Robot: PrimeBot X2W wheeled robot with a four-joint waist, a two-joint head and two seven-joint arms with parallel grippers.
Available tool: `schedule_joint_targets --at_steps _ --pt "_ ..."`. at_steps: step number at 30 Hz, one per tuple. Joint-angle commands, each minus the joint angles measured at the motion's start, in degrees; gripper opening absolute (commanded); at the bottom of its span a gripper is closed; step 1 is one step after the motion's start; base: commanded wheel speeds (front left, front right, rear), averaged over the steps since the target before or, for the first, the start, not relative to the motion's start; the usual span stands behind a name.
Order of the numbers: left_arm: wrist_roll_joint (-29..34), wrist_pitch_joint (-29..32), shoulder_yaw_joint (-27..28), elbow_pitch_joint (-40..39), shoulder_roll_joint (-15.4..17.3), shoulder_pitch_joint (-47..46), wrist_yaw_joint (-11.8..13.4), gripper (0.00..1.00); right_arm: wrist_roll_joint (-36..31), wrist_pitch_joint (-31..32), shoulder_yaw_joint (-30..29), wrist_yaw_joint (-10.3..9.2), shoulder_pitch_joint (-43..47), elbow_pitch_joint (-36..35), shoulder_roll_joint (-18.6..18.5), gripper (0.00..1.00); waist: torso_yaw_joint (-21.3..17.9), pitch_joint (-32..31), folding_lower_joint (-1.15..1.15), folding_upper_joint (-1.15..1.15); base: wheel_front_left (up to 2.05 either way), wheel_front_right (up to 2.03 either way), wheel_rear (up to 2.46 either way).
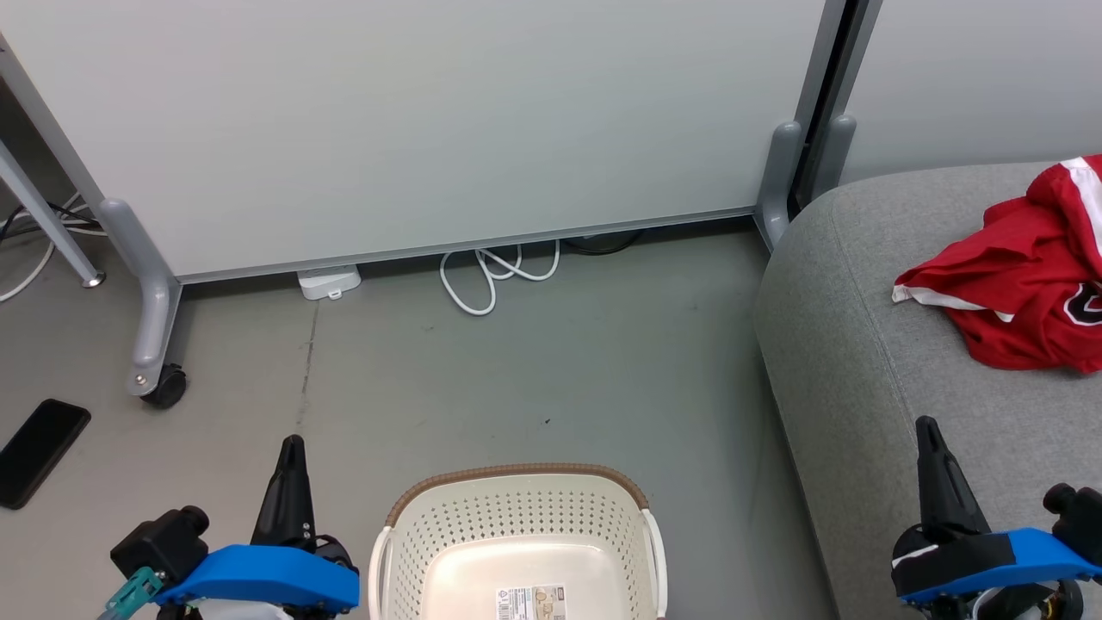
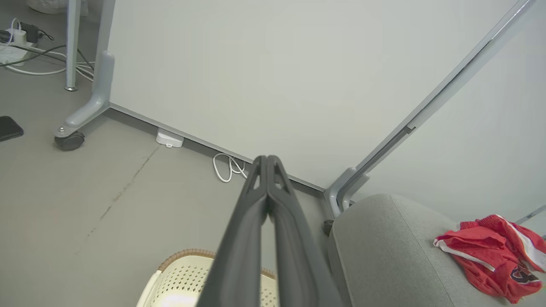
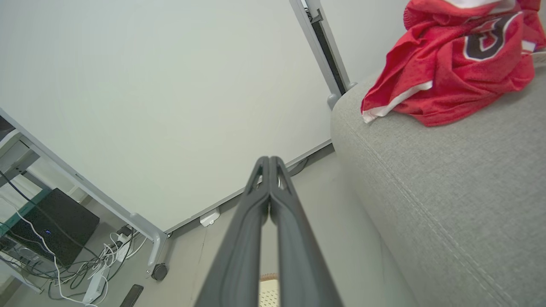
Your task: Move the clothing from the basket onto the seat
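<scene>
The red clothing lies crumpled on the grey seat at the right, its white stripes and dark lettering showing; the clothing and the seat are also close in the right wrist view. The cream basket with its brown rim stands on the floor at the bottom centre, and its inside holds just a label. My left gripper is shut, left of the basket, holding nothing. My right gripper is shut over the seat's front part, short of the clothing. The shut left gripper points at the wall.
A white partition panel on wheeled grey legs closes off the back. A white cable loop and a small white box lie at its foot. A black phone lies on the floor at left.
</scene>
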Motion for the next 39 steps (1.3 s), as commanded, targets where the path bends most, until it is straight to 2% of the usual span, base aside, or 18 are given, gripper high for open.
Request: schedule_joint_targets --at_steps 1,18,39 --pt "-2.16 0.49 0.62 -1.04 0.06 -1.74 -0.30 0.00 2.41 0.47 -0.07 0.00 -1.37 -0.84 -0.22 0.00 0.00 -0.02 0.00 0.00 0.00 0.00 0.00" --pt "-15.84 3.96 2.73 -1.46 0.02 -2.49 -0.70 0.00 16.67 3.99 -0.16 0.01 -2.09 -0.75 -0.24 0.00 0.02 -0.22 0.00 0.00 0.00 0.00 0.00" --pt "-29.84 7.54 4.90 -1.86 -0.02 -3.13 -1.12 0.00 31.21 7.52 -0.28 0.02 -2.73 -0.62 -0.27 0.00 0.04 -0.47 0.00 0.00 0.00 0.00 0.00"
